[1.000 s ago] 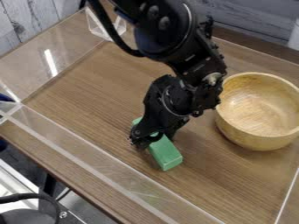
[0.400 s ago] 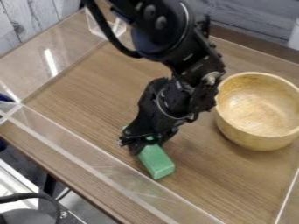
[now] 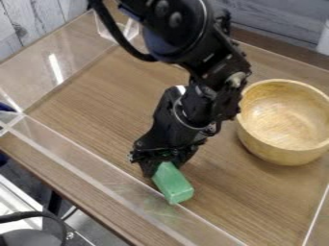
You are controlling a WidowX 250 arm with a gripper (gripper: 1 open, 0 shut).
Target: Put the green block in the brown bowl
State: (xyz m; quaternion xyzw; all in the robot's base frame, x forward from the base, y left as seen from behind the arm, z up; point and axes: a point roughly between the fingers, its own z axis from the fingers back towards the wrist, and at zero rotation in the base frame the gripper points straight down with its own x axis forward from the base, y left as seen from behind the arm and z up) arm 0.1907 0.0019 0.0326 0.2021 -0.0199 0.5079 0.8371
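The green block [image 3: 174,184] hangs tilted just above the wooden tabletop, near the front clear wall. Its upper end sits between the fingers of my black gripper [image 3: 164,163], which points steeply down and is shut on it. The brown bowl [image 3: 264,146] stands to the right of the gripper, apart from it, upright and with nothing in it. The block's top end is hidden by the fingers.
A low clear plastic wall [image 3: 90,178] runs along the front and left edges of the wooden table [image 3: 90,101]. The black arm [image 3: 193,48] reaches in from the back, over the middle.
The gripper has shut on the green block and risen a little, and the block has swung with it toward the front wall and tilted. The bowl has not moved.
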